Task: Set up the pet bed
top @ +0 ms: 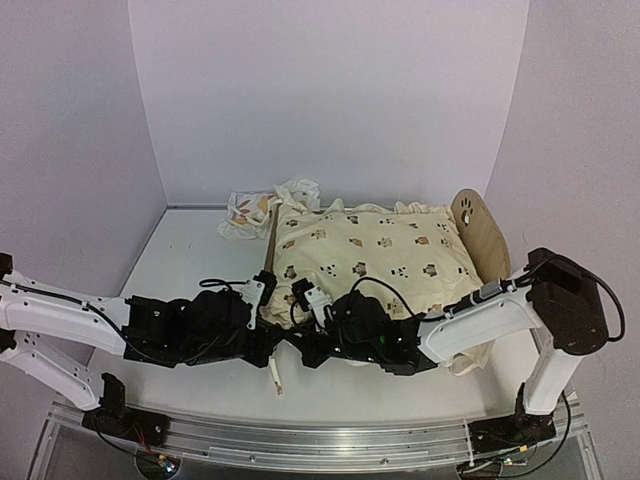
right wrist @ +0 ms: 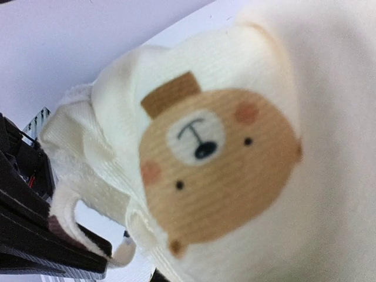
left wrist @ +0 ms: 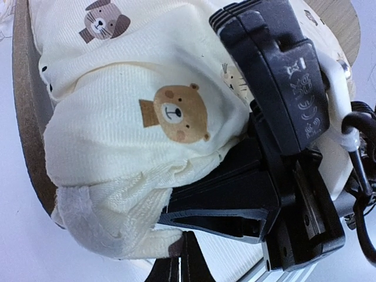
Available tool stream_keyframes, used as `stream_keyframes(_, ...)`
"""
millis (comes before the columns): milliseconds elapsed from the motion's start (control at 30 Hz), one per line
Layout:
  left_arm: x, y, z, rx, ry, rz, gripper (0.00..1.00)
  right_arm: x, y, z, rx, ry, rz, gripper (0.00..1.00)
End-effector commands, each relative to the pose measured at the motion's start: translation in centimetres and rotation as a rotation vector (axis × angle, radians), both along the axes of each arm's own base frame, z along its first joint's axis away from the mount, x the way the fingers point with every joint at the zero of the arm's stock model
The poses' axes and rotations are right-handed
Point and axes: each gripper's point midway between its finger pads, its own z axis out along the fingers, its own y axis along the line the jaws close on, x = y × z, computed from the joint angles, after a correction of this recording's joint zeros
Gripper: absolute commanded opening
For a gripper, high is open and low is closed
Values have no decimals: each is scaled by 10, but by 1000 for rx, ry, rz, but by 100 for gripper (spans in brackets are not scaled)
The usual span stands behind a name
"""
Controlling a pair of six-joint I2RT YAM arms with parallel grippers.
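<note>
Sitting on the white table [top: 180, 260], right of centre, the pet bed [top: 478, 235] runs left to right, with its right end board upright and the paw-print cutout showing. The left end board [top: 270, 245] is seen edge-on only. A cream animal-print quilt [top: 370, 255] covers the whole top of the frame, lumpy, with its ruffled edge bunched at the back-left corner. A bit of cream fabric hangs off the near right side. The base under the quilt is hidden.

A leaf-print pillow [top: 245, 212] lies on the table just behind the bed's left end, near the back wall, not in the bed.

Both arms reach in low from the near edge and meet at the bed's near-left corner. The left gripper [top: 262, 290] is at the left end board, and the right gripper [top: 305, 298] is just beside it, at the quilt's near edge.

In the left wrist view the wood of the end board curves down the left side, with the quilt corner folded over it and a bear print facing the camera. The left fingers [left wrist: 181, 261] are closed together right at the quilt's lower fold. Cannot tell whether any cloth is pinched.

The right wrist view is filled by a blurred bear print [right wrist: 217, 170]. The right pincer reads as closed. Cannot tell what, if anything, it grips.

A thin cream cloth strap hangs down at the grippers' fingertips.
</note>
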Motion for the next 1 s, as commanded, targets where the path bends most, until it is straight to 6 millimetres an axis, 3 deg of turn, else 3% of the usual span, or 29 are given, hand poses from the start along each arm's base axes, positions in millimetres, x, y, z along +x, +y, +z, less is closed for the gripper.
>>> stream_keyframes(0,-2,-6,22,-90,-6,-12,3,8,11,17,163,-44,15,0)
stream_keyframes(200,-4,-8,27,-103,-5,-24,3,13,18,16,249,-32,26,0)
stream_keyframes(633,-2,-6,35,-123,-2,-1,8,7,27,40,469,29,125,0)
stream_keyframes(867,-3,-5,42,-140,1,1,26,11,33,46,509,23,122,0)
stream_keyframes(967,-1,0,47,-138,-1,22,46,12,35,45,518,27,123,0)
